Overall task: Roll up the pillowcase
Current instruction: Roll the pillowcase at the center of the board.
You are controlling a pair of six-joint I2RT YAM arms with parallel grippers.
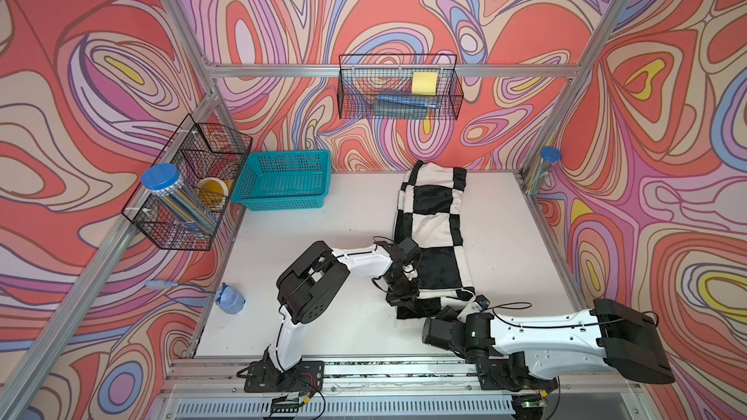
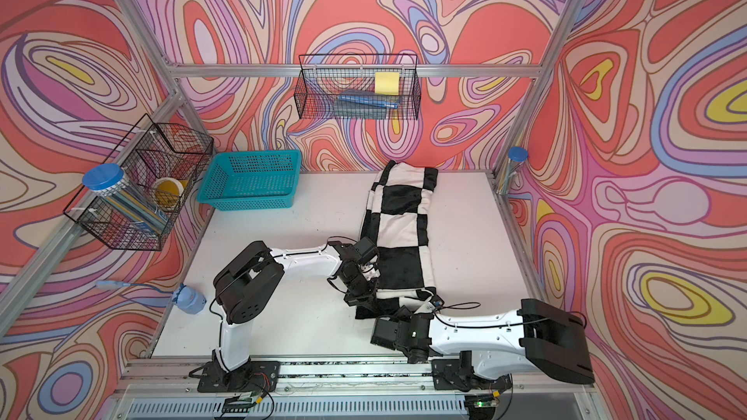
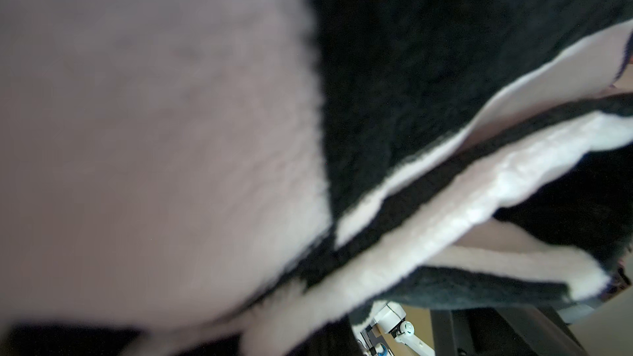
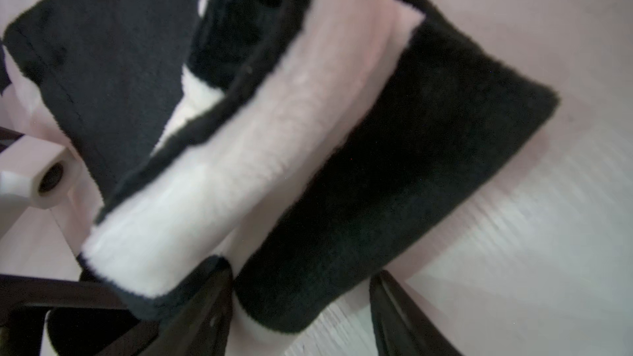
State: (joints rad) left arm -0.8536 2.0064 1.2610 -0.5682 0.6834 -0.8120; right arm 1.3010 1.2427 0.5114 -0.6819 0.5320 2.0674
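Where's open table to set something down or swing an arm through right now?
Widest bare table: between the teal basket, the pillowcase and the left arm. A narrower strip runs between pillowcase and the right frame rail. Crowded at the pillowcase's near end, where left gripper and right gripper meet.

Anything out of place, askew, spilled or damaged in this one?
Nothing spilled or damaged. The black-and-white checkered plush pillowcase lies as a long folded strip, not yet rolled; its layers at the near end splay unevenly instead of lying flush.
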